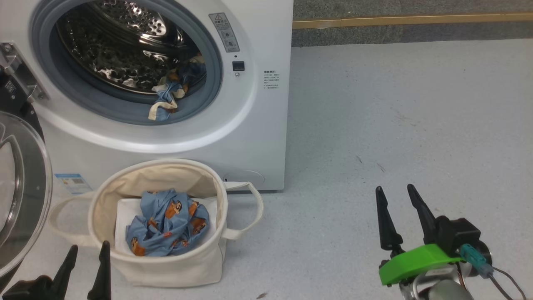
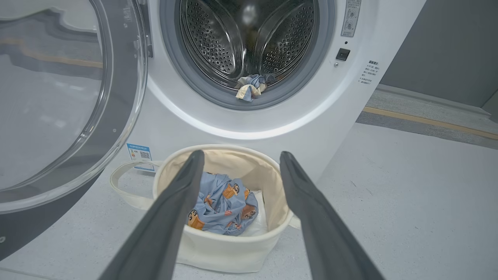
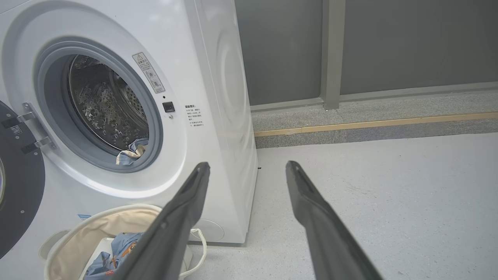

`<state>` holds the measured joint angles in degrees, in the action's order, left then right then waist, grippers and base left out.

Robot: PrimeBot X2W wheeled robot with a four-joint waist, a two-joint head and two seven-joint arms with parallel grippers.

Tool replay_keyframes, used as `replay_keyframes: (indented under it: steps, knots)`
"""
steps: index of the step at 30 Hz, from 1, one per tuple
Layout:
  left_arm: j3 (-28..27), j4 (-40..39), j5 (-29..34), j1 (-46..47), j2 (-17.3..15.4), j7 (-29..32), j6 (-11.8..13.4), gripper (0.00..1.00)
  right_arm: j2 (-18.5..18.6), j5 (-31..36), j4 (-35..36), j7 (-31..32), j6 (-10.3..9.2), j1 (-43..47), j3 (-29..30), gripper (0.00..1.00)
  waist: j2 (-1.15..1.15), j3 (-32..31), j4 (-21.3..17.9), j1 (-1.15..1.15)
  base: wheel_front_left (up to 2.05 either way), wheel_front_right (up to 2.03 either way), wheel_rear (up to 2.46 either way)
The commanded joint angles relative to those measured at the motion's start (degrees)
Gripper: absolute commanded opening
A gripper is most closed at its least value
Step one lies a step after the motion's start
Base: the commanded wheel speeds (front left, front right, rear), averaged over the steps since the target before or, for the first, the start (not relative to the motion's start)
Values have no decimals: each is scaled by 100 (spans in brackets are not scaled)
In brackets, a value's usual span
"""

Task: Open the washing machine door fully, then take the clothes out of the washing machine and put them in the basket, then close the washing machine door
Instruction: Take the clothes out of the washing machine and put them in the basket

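Left end effector (image 1: 90, 246) (base off-frame) beside basket (image 1: 175, 271)

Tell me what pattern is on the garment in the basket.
The garment is light blue with orange cartoon prints; left wrist view shows it best.

Warning-triangle label (image 1: 225, 32) on washing machine (image 1: 258, 125); QR code (image 2: 144, 154) on blue sticker (image 1: 71, 183); print illegible.

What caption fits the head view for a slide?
Washing machine door open; blue printed garment in the basket; second garment at the drum mouth; left tool and right tool open, empty.
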<state>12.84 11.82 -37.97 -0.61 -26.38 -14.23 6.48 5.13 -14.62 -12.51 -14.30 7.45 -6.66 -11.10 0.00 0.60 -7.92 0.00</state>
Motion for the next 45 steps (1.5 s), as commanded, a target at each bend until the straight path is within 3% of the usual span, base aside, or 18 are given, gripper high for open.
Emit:
replay_keyframes:
  steps: [1,11,17,23,29,38,45]
  knots:
    - [-242,-128,43,309,-149,-59,2,100,-24,15,191,-70,3,-170,-121,100,0,10,-1,0,0,0,0]
    - [-261,-136,45,331,-204,-53,35,100,-52,19,206,-70,3,-169,-113,100,0,46,-38,0,0,0,0]
    - [3,-120,-5,961,-239,404,-251,100,-43,38,221,-70,3,-120,-22,100,0,202,98,0,0,0,0]
    - [229,296,84,2514,-386,1084,-559,100,-56,91,368,-70,3,-314,-47,100,0,766,88,0,0,0,0]
    - [692,1288,461,4423,-430,1864,-911,100,-87,227,575,-70,3,-569,-4,100,0,1667,-39,0,0,0,0]
    - [1151,3220,842,7264,16,2527,-1200,100,-122,438,1005,-70,3,-946,207,100,0,2981,-233,0,0,0,0]
    - [1453,4637,990,8767,306,2802,-1332,100,-162,537,1199,-70,3,-1026,196,100,0,3699,-443,0,0,0,0]
